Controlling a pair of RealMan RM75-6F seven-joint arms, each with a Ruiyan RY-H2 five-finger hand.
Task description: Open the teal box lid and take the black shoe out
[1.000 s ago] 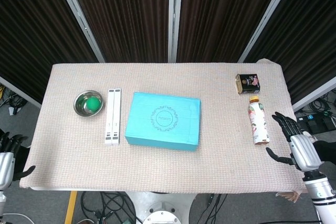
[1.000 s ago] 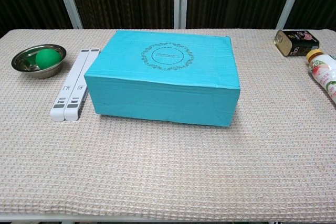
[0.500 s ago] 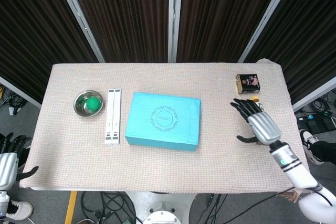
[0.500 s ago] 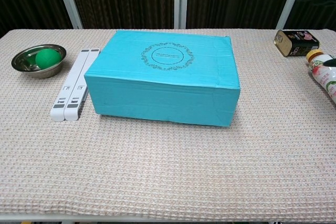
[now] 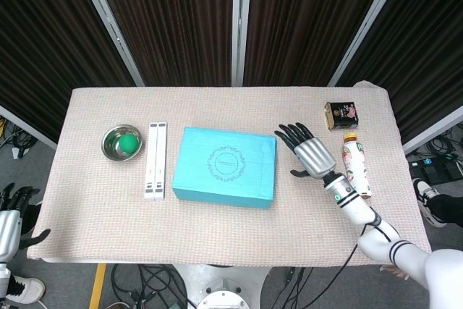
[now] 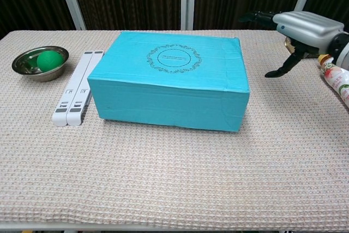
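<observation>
The teal box (image 5: 226,166) (image 6: 170,77) stands shut in the middle of the table, its lid with a round printed emblem on top. The black shoe shows on the floor beyond the table's right edge. My right hand (image 5: 309,153) (image 6: 299,28) hovers just right of the box, apart from it, fingers spread and empty, pointing toward the box's far right corner. My left hand (image 5: 10,218) hangs off the table's left front corner, low beside the edge, fingers apart and holding nothing; the chest view does not show it.
A steel bowl (image 5: 121,142) (image 6: 39,63) with a green ball (image 5: 129,141) sits at the left, beside two white bars (image 5: 155,161) (image 6: 78,87). At the right lie a bottle (image 5: 356,166) (image 6: 337,75) and a dark tin (image 5: 342,115).
My right arm has swung leftward from the table's right edge, past the bottle, to just beside the box, and now shows in the chest view. The left hand has stayed put.
</observation>
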